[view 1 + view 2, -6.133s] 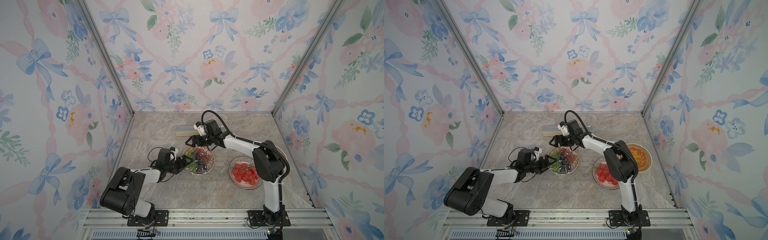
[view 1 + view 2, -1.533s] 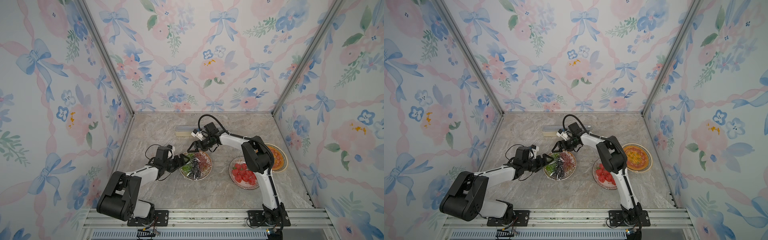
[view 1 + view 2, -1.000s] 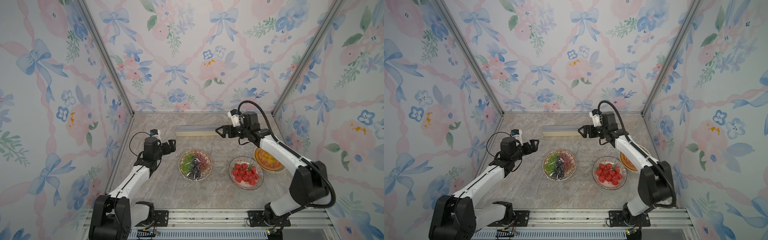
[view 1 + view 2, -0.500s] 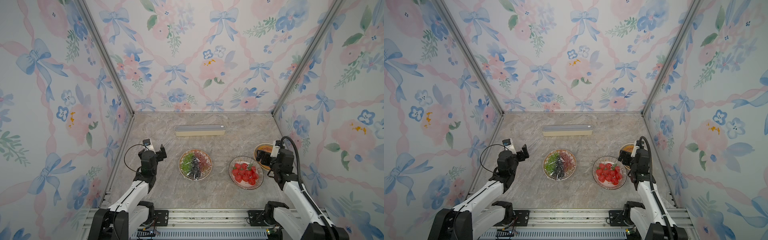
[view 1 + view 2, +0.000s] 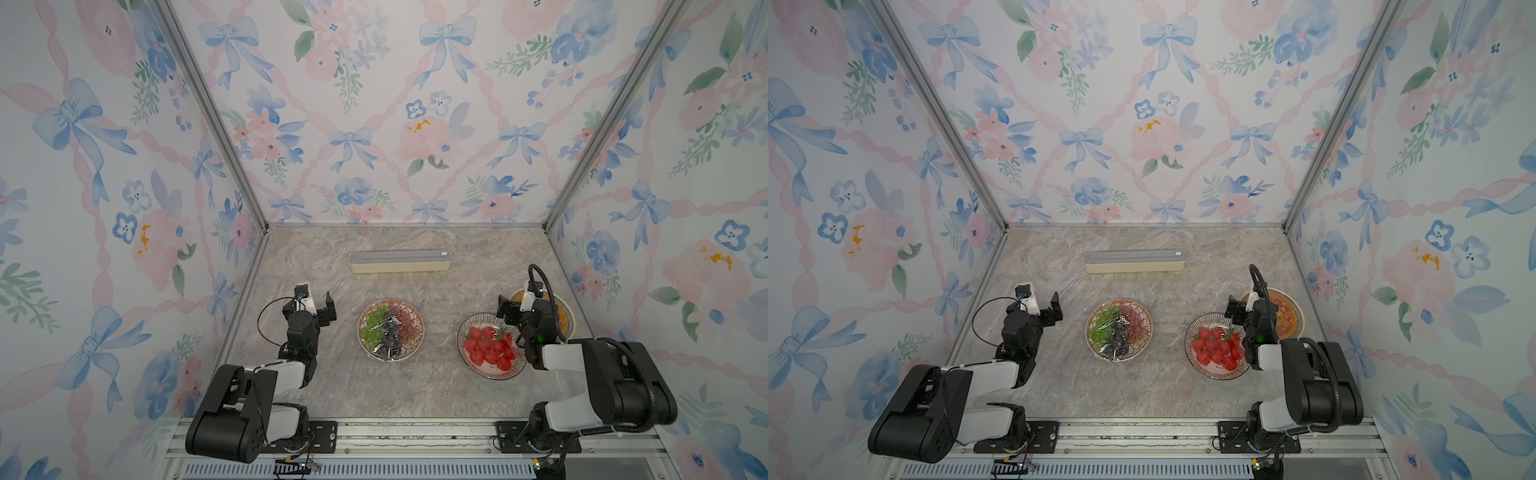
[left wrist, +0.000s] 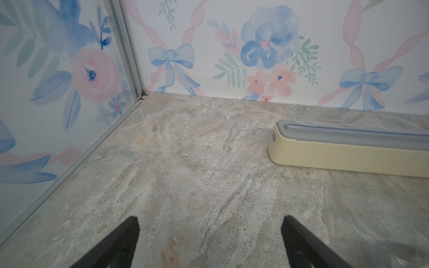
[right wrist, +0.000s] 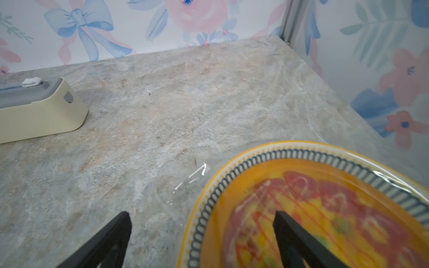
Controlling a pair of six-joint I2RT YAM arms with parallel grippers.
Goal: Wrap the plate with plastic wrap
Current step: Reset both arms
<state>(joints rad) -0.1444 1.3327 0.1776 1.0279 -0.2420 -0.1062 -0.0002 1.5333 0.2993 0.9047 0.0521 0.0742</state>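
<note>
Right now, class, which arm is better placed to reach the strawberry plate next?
Likely right: the open right gripper hangs beside the strawberry plate; the left gripper sits beyond the grape plate.

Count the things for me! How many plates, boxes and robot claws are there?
Plates: 3 – grape plate, strawberry plate, orange plate
Wrap box: 1
Grippers: 2 – left gripper, right gripper
Total: 6

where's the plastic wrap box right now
In both top views the plastic wrap box lies crosswise near the back wall, just beyond the grape plate.
</note>
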